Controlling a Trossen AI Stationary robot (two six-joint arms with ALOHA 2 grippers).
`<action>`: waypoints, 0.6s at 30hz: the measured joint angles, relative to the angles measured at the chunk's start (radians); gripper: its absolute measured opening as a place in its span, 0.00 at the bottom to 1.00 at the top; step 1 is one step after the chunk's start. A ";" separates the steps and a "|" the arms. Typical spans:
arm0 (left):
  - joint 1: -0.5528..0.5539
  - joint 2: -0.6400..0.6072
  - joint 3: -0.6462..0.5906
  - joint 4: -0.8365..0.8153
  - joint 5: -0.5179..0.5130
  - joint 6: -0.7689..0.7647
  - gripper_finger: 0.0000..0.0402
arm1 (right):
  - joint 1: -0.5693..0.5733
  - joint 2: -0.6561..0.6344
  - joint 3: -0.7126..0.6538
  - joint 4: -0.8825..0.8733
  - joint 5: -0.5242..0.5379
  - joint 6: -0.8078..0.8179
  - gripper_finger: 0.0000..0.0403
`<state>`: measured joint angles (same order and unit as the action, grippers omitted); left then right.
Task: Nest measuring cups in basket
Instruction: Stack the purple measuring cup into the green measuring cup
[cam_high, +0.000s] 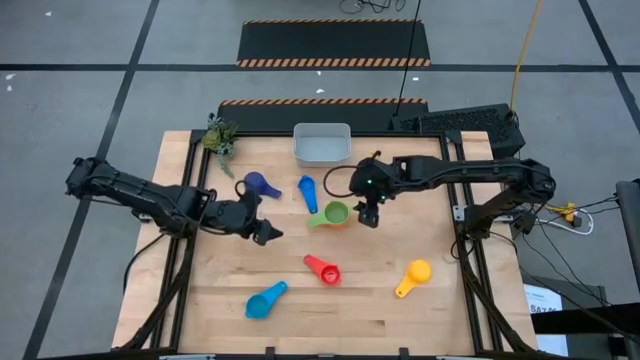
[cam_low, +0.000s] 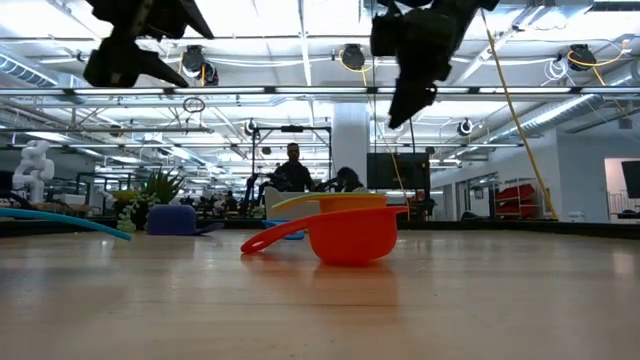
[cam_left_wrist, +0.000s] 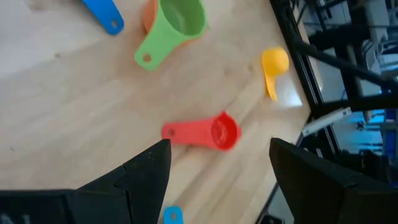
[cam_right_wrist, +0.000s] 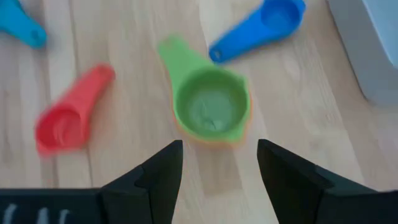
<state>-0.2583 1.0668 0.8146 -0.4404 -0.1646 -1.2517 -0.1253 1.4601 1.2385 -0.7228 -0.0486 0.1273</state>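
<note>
The desk (cam_high: 330, 300) is a pale wooden top with the grey-white basket (cam_high: 321, 143) standing empty at its far edge, near the middle — and nothing lies between it and the cups just in front of it. The green cup (cam_high: 334, 212) sits nested in the orange cup (cam_right_wrist: 244, 127), of which only a rim shows, and this pair is the nearest to the basket after the blue cup (cam_high: 308, 190). The right hand (cam_high: 369, 216) hangs just beside the pair on the side away from the green handle, its fingers parted and holding nothing; the handle points away from it, toward the desk's middle, so the long axis runs roughly crosswise to the basket's direction. The left hand (cam_high: 265, 233), likewise spread and empty, hovers near the navy cup (cam_high: 259, 184), well apart from the stack. I'd judge the right arm better placed. The red cup (cam_high: 324, 269), yellow cup (cam_high: 413, 275) and light blue cup (cam_high: 266, 300) lie scattered toward the near edge, with open wood around each.
</note>
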 joint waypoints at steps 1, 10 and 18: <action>-0.009 0.001 0.000 -0.003 0.000 -0.006 0.69 | -0.002 -0.009 0.000 -0.004 0.000 -0.002 0.50; -0.041 0.001 0.000 -0.083 0.000 -0.040 0.69 | -0.015 -0.108 0.000 -0.034 0.000 0.043 0.50; -0.002 0.001 0.000 -0.191 0.002 -0.028 0.69 | -0.035 -0.192 -0.054 -0.042 0.002 0.069 0.50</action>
<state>-0.2599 1.0679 0.8150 -0.6316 -0.1622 -1.2796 -0.1599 1.2686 1.1840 -0.7651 -0.0467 0.1965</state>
